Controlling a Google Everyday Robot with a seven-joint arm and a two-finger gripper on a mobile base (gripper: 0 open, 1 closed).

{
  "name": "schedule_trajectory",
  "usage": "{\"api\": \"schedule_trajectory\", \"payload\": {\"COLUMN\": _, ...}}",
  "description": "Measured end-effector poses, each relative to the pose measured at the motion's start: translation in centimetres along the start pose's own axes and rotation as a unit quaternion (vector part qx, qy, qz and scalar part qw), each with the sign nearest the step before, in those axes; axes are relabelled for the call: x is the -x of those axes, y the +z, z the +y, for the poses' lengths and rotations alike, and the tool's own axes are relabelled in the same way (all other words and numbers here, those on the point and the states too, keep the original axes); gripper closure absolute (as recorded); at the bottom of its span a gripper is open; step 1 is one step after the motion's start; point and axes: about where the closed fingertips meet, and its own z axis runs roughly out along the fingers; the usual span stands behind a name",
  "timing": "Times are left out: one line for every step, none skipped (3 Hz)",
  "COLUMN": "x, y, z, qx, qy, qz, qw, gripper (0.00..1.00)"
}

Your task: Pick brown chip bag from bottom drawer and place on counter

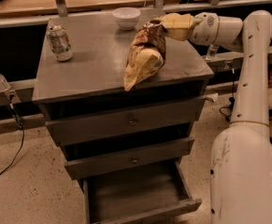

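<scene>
The brown chip bag hangs tilted over the front right part of the counter, its pale-yellow lower end near the counter's front edge. My gripper is opening at the bag's top end, above the counter's right rear. The white arm reaches in from the right. The bottom drawer stands pulled open below and shows no contents.
A silver soda can stands at the counter's left rear. A white bowl sits at the back middle. Two taller closed drawers with small knobs lie under the counter. Wooden tabletops run behind. A cable lies on the floor at left.
</scene>
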Motion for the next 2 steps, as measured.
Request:
{"api": "schedule_trajectory", "payload": {"x": -0.13, "y": 0.45, "z": 0.0, "qx": -0.002, "qy": 0.0, "qz": 0.001, "qw": 1.0, "gripper": 0.12}}
{"api": "schedule_trajectory", "payload": {"x": -0.23, "y": 0.85, "z": 0.0, "qx": -0.003, "qy": 0.001, "qz": 0.001, "qw": 1.0, "gripper": 0.0}}
